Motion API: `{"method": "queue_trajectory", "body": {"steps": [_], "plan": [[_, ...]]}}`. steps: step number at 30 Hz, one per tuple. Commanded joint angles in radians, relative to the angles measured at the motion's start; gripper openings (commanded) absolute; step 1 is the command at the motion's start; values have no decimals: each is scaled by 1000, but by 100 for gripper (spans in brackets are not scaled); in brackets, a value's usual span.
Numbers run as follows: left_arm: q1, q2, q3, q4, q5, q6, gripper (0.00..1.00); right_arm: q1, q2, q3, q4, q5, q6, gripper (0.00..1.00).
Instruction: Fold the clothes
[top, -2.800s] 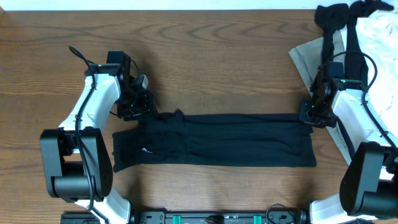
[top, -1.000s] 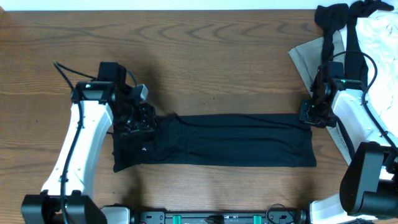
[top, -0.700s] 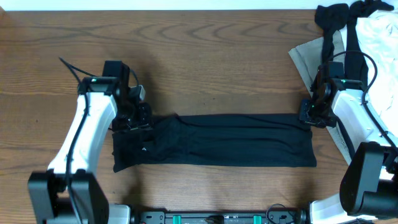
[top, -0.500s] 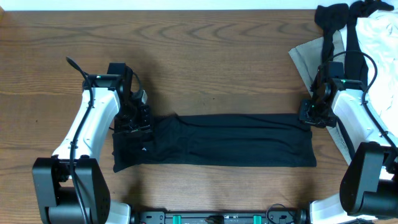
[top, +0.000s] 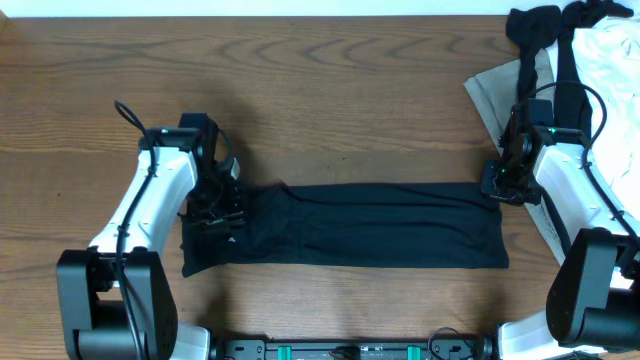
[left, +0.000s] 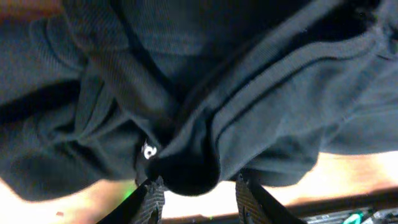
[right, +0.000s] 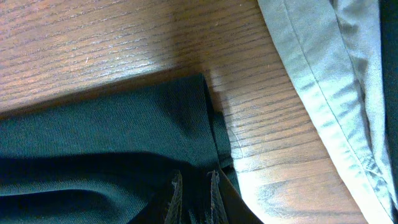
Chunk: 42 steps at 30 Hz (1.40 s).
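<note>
Black T-shirt (left: 261, 93) fabric bunches below the empty, half-closed jaws of the left gripper (left: 198, 190); the right gripper (right: 194, 186), nearly closed, nips the other end's corner. Between them the shirt stretches as a flat band. Grip the left end too, then raise both ends together and taut, clear of the beige garment (right: 311, 81) beyond.

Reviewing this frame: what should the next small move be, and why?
Probably lower the left gripper and close it on the black T-shirt. It hovers above a bunched fold at the shirt's left end without clearly clamping it, while the right gripper pinches the right corner.
</note>
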<state>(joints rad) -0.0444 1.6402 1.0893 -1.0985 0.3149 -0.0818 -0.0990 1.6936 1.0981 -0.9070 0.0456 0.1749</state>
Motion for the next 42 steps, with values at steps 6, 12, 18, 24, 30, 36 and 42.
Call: {"method": "queue_trajectory", "body": {"steps": [6,12,18,24,30,36,42], "plan": [[-3,4,-39,19,5,-2,40,-7,2,-3,-2,11,3,16],[-3,4,-39,3,6,-2,40,-7,2,-3,-2,11,3,16],[-3,4,-39,-47,6,-2,34,-7,2,-3,-2,11,3,16],[-3,4,-39,-76,6,-3,49,-7,2,-3,-2,11,3,16],[-3,4,-39,-61,6,-2,60,-7,2,-3,-1,11,3,16],[-3,4,-39,13,6,-2,59,-7,2,-3,-5,11,3,16],[-3,4,-39,50,6,-2,41,-7,2,-3,-5,11,3,16]]}}
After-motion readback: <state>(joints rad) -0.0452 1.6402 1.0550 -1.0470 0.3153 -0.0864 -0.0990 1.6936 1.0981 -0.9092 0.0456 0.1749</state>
